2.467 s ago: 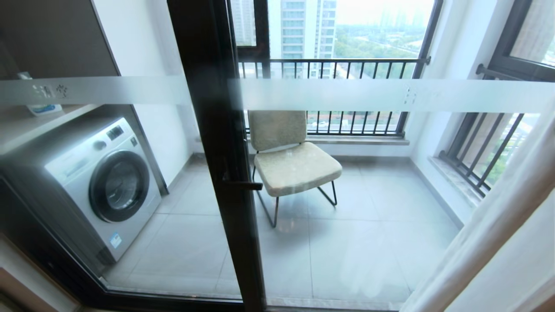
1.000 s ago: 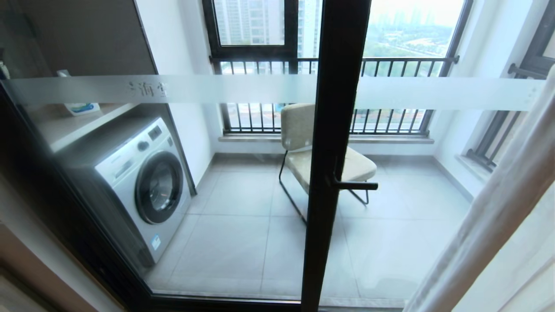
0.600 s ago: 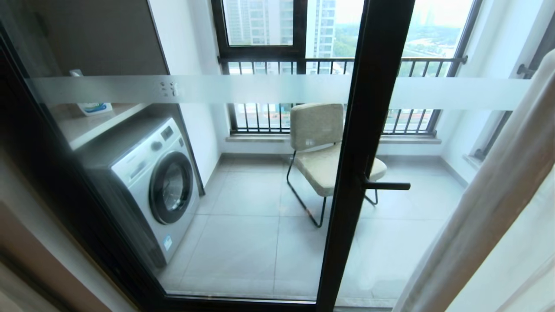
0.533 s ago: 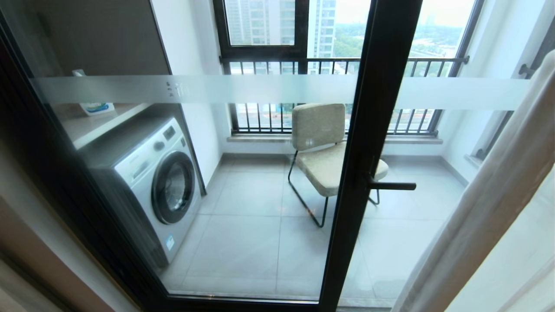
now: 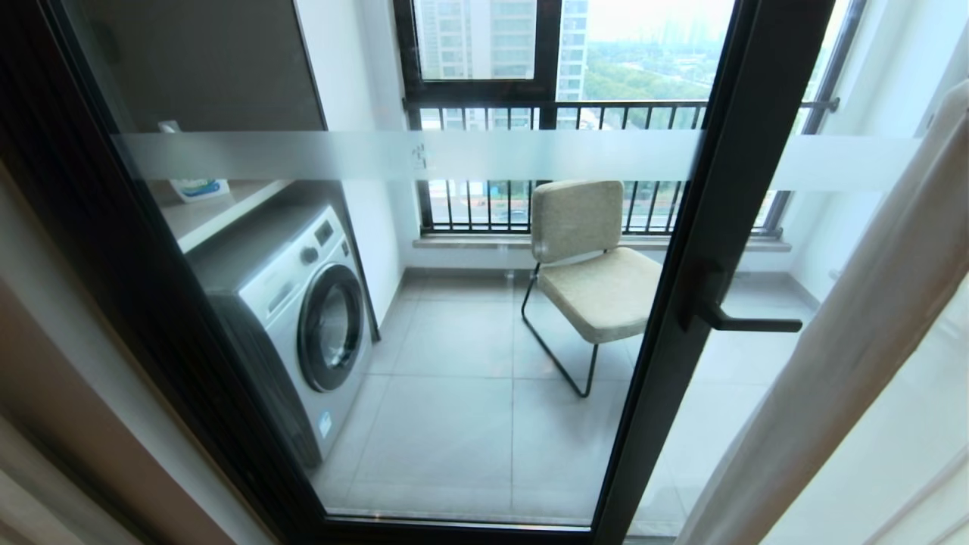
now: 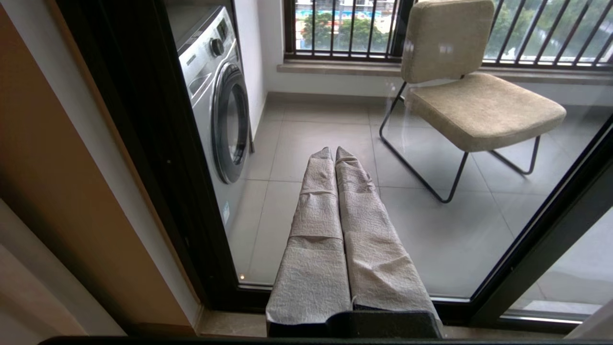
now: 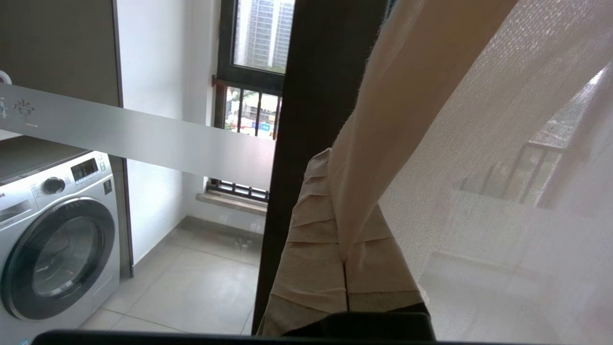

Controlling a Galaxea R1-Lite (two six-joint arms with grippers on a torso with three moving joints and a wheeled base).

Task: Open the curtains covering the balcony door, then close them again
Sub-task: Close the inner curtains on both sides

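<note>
Between right gripper (image 7: pixel 335 191) closed jaws, curtains (image 7: pixel 383 120) edge pinched

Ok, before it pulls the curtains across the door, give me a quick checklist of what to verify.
1. Right gripper gripping the curtains: ok, shut on the drape at its edge.
2. Left gripper free: ok, shut, holding nothing.
3. Door covered: not ok, the glass is mostly bare and the curtains are bunched at the right.
4. Handle clear of the cloth: ok, apart from it in the head view.
5. Sheer caught along with the drape: cannot tell.
</note>
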